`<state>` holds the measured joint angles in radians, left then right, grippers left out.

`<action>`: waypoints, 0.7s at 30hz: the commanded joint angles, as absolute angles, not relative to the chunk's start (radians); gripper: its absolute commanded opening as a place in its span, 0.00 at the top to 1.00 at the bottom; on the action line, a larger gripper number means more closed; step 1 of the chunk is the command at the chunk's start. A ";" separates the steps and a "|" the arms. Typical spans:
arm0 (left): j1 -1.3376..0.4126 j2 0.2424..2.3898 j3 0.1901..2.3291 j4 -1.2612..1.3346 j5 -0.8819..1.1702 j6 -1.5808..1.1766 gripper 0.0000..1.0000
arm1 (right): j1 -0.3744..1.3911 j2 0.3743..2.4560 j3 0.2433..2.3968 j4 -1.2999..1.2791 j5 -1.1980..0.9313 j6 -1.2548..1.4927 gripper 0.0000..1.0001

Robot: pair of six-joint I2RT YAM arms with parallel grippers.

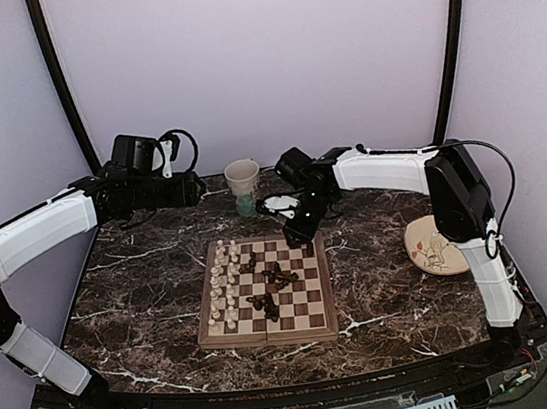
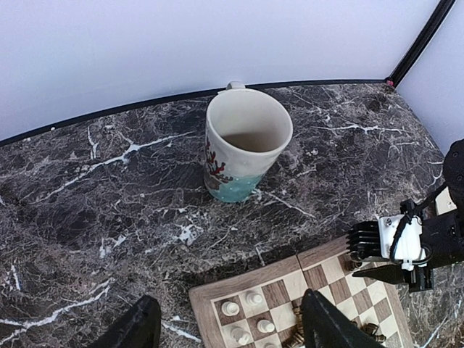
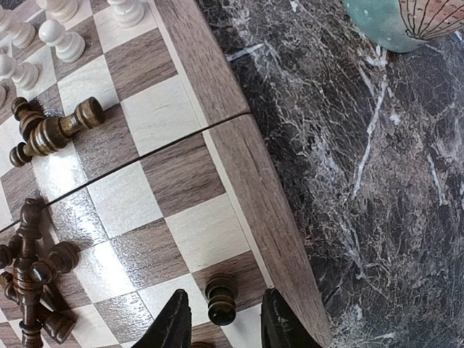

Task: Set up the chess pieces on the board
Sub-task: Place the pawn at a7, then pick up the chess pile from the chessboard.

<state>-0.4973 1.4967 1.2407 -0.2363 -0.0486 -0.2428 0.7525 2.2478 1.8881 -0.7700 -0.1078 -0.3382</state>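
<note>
The board [image 1: 271,340] lies mid-tabletop [image 1: 387,300]. White pieces [image 1: 224,287] stand in two files along its 9 o'clock side. Dark pieces [image 1: 268,281] lie heaped in the middle, too tangled to count. The right jaws hang over the board's 1 o'clock corner, parted, with one dark piece [image 3: 221,299] between the fingers [image 3: 174,322] and touched by neither. The left jaws gape wide and empty beside the cup [image 2: 243,145] at 12 o'clock, their tips in view.

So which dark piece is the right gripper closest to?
The dark piece on the board's edge square, between the right gripper's fingers; other dark pieces lie heaped further in.
</note>
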 commanded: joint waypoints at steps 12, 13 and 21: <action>-0.493 1.423 1.254 -0.342 0.044 -0.287 0.38 | 0.773 2.221 2.038 -0.789 -0.311 -0.461 0.72; -0.494 1.403 1.225 -0.335 0.070 -0.294 0.40 | 0.777 2.229 2.041 -0.787 -0.323 -0.477 0.72; -0.495 1.208 0.993 -0.315 0.221 -0.316 0.43 | 0.819 2.250 2.013 -0.766 -0.453 -0.769 0.63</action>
